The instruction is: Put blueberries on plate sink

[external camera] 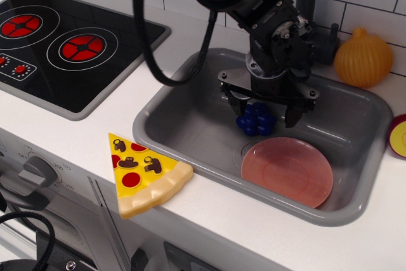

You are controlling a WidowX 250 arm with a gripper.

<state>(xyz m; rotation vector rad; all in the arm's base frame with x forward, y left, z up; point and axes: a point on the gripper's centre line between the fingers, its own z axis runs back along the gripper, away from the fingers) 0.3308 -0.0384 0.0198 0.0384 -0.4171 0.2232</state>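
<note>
Observation.image looks down across a white worktop onto a grey sink set into it. Over the sink the black arm reaches down, and its claw stands spread wide, one finger to the left of the blueberries and the other to their right, both apart from them as far as can be seen. The blueberries lie on the sink floor, just behind the plate and close to its far rim; whether they touch it I cannot tell. The plate rests flat in the sink's near right part, bare. A pizza slice lies on the worktop at the sink's near left corner, a black stovetop sits far left, a dark tap stands behind the sink, and an orange onion sits beside it to the right.
</note>
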